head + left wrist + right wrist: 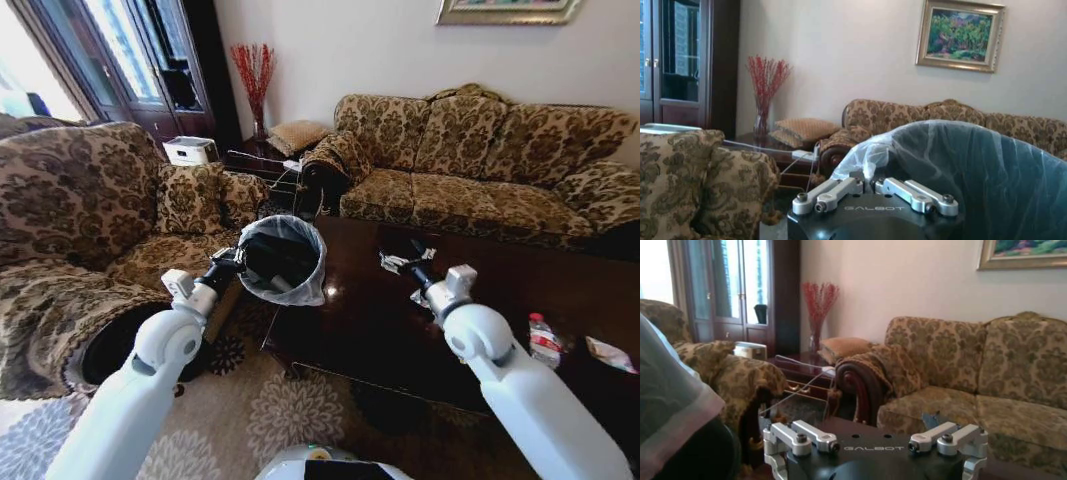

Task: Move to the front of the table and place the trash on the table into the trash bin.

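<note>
The left gripper (238,262), clamped on the bin (282,258), tilts it; the right gripper (412,268), spread, must close on a wrapper (403,259) (1 of several scraps).

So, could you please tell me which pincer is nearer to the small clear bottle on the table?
Right. The right pincer hovers over the table, with the bottle off to its right; the left pincer is farther away, at the trash bin rim.
</note>
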Controlling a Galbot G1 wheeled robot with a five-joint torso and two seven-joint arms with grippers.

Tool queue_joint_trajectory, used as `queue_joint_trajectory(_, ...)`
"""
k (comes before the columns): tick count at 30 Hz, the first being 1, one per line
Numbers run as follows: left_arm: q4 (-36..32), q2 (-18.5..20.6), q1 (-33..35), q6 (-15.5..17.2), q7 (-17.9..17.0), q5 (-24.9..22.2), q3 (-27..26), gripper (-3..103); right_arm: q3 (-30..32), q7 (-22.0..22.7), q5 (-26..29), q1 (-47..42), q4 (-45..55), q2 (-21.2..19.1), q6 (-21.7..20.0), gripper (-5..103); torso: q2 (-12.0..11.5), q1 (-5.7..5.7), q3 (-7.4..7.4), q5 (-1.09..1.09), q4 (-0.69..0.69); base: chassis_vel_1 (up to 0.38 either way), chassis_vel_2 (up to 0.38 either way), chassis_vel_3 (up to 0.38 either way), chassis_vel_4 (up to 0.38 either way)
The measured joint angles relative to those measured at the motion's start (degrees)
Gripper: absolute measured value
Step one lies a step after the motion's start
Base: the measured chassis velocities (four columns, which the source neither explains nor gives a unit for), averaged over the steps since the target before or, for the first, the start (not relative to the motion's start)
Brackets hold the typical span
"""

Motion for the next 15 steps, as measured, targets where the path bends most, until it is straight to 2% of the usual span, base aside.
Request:
queue_joint_trajectory(8, -1.2, 0.1, 0.9, 0.0, -0.3, 0.0, -1.0, 3, 2.3, -0.3, -2.2, -3.0, -0.8, 3.7, 0.0, 100, 0.0, 0.01, 0.01, 0.0, -0.02, -0.04, -0.052, -0.037, 0.0)
queue_joint_trajectory(13, -1.4, -0.1, 1.2, -0.1, -0.2, -0.1, -1.4, 3, 2.4, -0.8, -4.4, -3.9, -2.3, 5.8, 0.2, 100, 0.0, 0.01, 0.01, -0.02, -0.03, -0.11, -0.223, -0.071, 0.029)
queue_joint_trajectory(15, -1.4, -1.0, 1.1, -0.2, -0.3, -0.1, -1.2, 3, 2.2, -2.1, -6.4, -3.4, -6.6, 7.7, 1.1, 100, 0.0, 0.0, 0.01, -0.02, -0.07, -0.109, -0.26, -0.045, 0.112)
